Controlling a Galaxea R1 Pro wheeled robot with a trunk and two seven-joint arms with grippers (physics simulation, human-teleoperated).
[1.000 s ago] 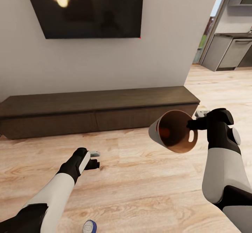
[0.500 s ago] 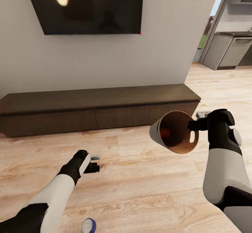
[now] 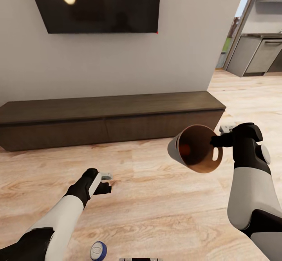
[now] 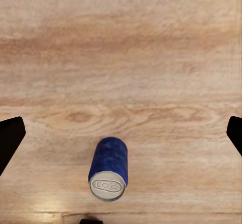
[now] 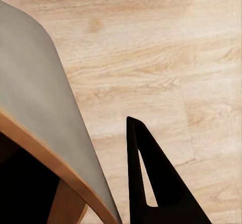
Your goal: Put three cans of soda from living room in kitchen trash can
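The trash can point(image 3: 197, 148), pale grey outside and orange-brown inside, hangs tilted with its mouth towards me. My right gripper point(image 3: 217, 139) is shut on its rim by a handle hole. In the right wrist view the bin's wall point(image 5: 35, 98) passes beside one dark finger point(image 5: 148, 183). An orange rounded shape point(image 3: 184, 148) sits deep inside the bin; I cannot tell whether it is a can. A dark blue soda can point(image 3: 98, 250) lies on the wood floor near my base. My left gripper point(image 3: 105, 182) hovers above it, open, and the can point(image 4: 109, 167) shows between the wide-apart fingertips point(image 4: 10, 138).
A long dark bench point(image 3: 109, 118) runs along the white wall under a black TV point(image 3: 98, 4). At the far right a doorway opens onto grey kitchen cabinets point(image 3: 256, 55). Light wood floor point(image 3: 156, 198) lies between me and the bench.
The whole view has shifted a little, with the bench, TV and blue can higher in the picture. Both arms keep the same pose, and the bin stays in the right gripper.
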